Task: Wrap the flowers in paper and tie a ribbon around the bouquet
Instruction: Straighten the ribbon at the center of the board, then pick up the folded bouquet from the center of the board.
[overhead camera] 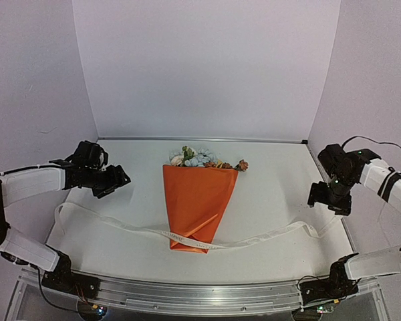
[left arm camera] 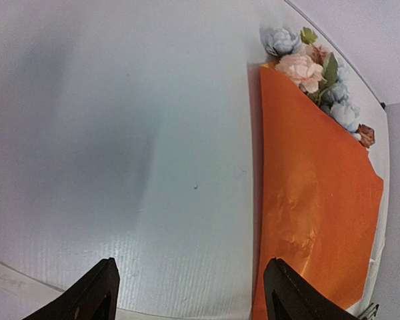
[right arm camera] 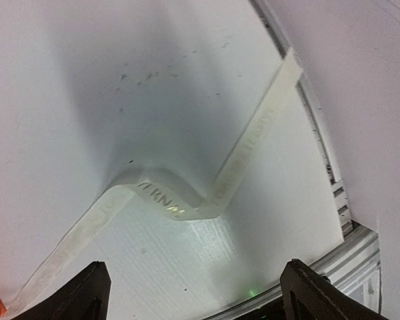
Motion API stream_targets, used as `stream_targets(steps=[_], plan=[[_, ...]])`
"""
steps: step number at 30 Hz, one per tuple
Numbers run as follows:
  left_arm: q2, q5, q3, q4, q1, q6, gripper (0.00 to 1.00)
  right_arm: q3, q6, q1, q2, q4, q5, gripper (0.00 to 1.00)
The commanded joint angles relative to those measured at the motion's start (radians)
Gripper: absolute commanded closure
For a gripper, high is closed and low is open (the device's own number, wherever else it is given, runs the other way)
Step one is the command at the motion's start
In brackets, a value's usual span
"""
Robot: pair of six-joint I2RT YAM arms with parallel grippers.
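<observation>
Pastel fake flowers [overhead camera: 194, 158] sit wrapped in the shiny orange paper cone [overhead camera: 197, 200], the long cream cloth ribbon [right arm camera: 252, 143] looks untied, and left gripper [left arm camera: 192, 267] and right gripper [right arm camera: 195, 267] gape empty.

I see the white table [overhead camera: 274, 180] carrying the orange bouquet [overhead camera: 197, 200] at centre frame, wide end toward the top. The ribbon [overhead camera: 120, 226] lies from lower left to lower right, crossing its narrow end.

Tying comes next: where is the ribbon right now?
Top view: the ribbon lies on the table across the narrow near end of the bouquet, its ends trailing left and right.
</observation>
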Motion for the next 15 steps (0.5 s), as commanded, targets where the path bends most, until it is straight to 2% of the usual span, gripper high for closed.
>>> stream_targets(steps=[1, 3, 8, 15], plan=[[0.067, 0.113, 0.03, 0.122, -0.071, -0.022, 0.23, 0.01, 0.008, 0.114, 0.045, 0.163, -0.189, 0.08], [0.105, 0.136, 0.037, 0.151, -0.108, -0.031, 0.24, 0.012, 0.018, 0.167, 0.093, 0.258, -0.272, 0.07], [0.175, 0.181, 0.044, 0.208, -0.176, -0.044, 0.27, 0.081, 0.071, 0.31, 0.22, 0.409, -0.352, 0.02], [0.265, 0.203, 0.038, 0.275, -0.218, -0.057, 0.3, 0.223, 0.144, 0.435, 0.434, 0.534, -0.411, 0.02]])
